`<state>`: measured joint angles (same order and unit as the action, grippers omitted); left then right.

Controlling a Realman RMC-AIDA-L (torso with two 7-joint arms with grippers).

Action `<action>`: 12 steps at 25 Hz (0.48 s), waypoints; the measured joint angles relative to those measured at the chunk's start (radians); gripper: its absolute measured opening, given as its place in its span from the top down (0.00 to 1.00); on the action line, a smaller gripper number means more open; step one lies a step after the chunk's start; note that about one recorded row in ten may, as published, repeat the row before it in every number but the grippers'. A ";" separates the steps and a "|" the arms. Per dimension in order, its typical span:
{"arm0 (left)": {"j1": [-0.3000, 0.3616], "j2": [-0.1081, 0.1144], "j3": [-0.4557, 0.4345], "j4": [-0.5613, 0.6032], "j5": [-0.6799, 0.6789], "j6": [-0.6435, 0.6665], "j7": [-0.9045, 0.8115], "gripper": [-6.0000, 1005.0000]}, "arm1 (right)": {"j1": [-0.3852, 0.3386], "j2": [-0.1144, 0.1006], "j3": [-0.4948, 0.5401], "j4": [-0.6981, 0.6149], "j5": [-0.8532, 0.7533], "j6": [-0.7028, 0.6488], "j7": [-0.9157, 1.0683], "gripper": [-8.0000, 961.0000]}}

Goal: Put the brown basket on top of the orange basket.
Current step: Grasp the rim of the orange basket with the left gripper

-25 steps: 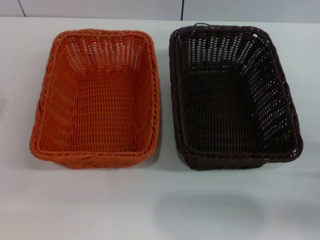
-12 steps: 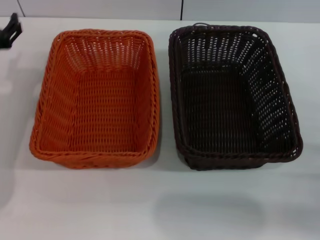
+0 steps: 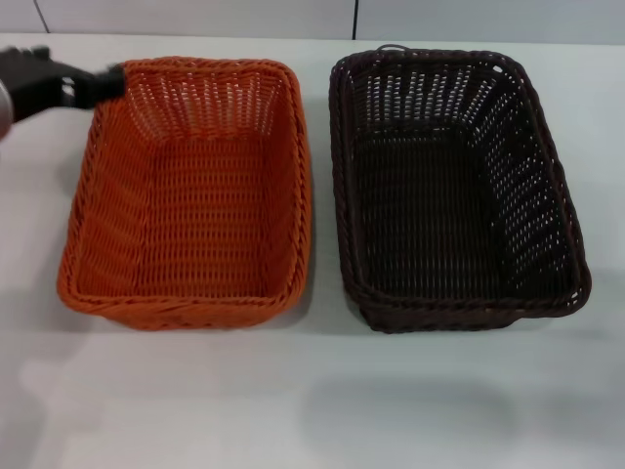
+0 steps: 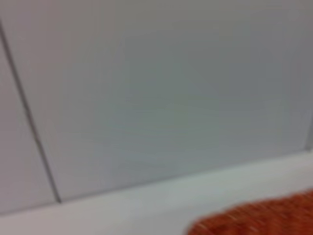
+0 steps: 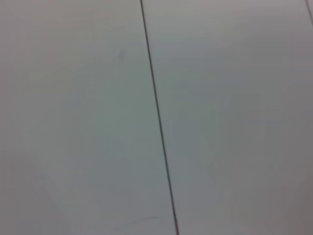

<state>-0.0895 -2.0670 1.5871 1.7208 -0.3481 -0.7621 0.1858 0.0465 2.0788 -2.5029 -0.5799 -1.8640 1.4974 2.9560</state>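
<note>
The orange basket (image 3: 190, 191) sits on the left of the white table (image 3: 312, 401). The brown basket (image 3: 454, 186) sits beside it on the right, a narrow gap between them. Both are upright and empty. My left gripper (image 3: 98, 83) comes in from the left edge of the head view, its dark tip at the orange basket's far left corner. A blurred piece of the orange basket (image 4: 254, 218) shows in the left wrist view. My right gripper is out of view; its wrist view shows only a grey panel wall.
A grey panelled wall (image 3: 195, 15) runs along the table's far edge, close behind both baskets. Bare table lies in front of the baskets.
My left gripper has come into view from the left and moved right to the orange basket's far left corner. The baskets have not moved.
</note>
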 joint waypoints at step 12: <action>-0.009 0.002 0.004 -0.090 -0.042 -0.087 -0.037 0.16 | 0.003 -0.004 -0.007 0.010 -0.002 -0.002 0.000 0.13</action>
<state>-0.0984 -2.0652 1.5907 1.6306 -0.3904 -0.8494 0.1486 0.0493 2.0749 -2.5095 -0.5698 -1.8659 1.4953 2.9560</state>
